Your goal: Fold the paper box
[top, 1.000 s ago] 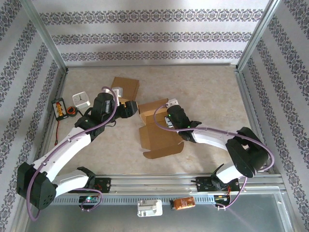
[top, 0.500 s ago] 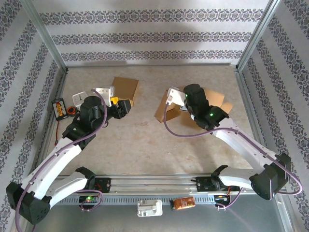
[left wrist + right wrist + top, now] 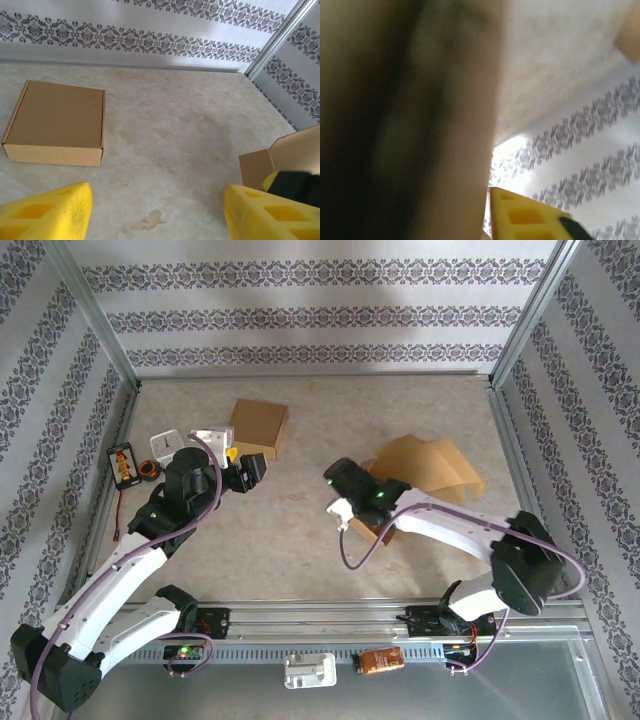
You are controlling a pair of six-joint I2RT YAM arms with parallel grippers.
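My left gripper (image 3: 157, 202) hangs with its fingers apart and nothing between them, near a closed box (image 3: 55, 122) at the back. My right gripper (image 3: 360, 518) is moving at the left side of the paper box (image 3: 425, 465), which lies right of centre on the table (image 3: 290, 550). I cannot tell whether its fingers pinch the cardboard. The panels are raised but not closed, so I judge the fold about half done.

Left: closed box (image 3: 258, 427); right: open box (image 3: 425, 468)
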